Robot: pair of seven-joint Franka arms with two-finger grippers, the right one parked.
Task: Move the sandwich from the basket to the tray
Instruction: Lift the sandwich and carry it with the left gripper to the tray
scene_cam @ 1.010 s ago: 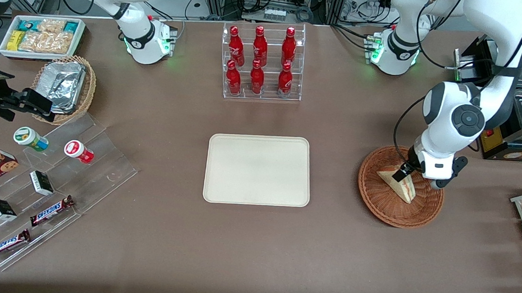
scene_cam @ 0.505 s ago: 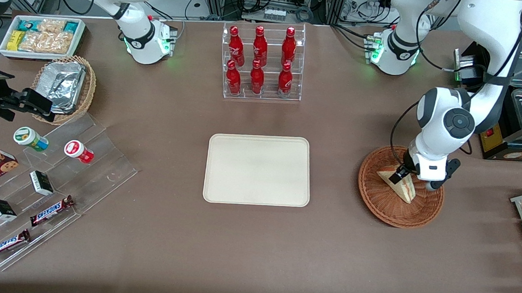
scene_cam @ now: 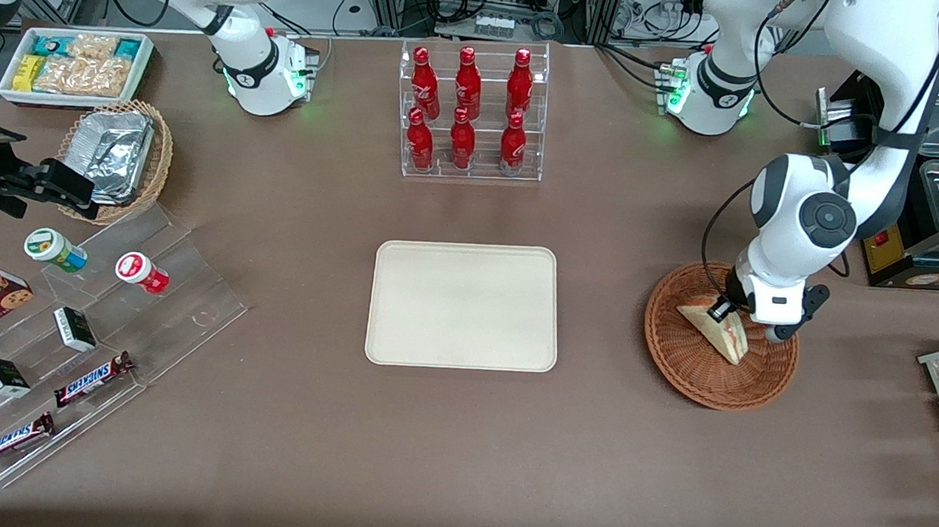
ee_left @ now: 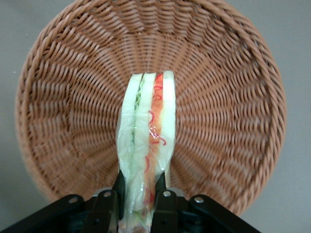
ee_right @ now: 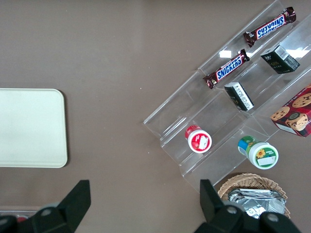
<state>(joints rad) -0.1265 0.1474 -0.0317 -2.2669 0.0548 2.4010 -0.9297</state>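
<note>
Gripping the clear-wrapped triangular white-bread sandwich (ee_left: 147,145) by both faces, the black two-finger gripper (ee_left: 141,194) sits low inside the round reddish-brown wicker basket (scene_cam: 680,360). Sandwich stands on edge. Cream rectangular tray (scene_cam: 464,305) lies well apart.

front view: you look down from high up at the whole table (scene_cam: 607,224).
left wrist view: you look straight down, close, into the basket (ee_left: 233,97).
right wrist view: you look down at the tray (ee_right: 29,126); the front view shows it too.

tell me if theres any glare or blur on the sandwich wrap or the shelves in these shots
Left wrist view: the sandwich, pinched in the gripper, looks sharp, its clear wrap showing only faint sheen; the basket weave stays crisp. Right wrist view: bright white glare patches on the clear acrylic shelf. Front view: evenly lit, with soft shadows beside the basket.
</note>
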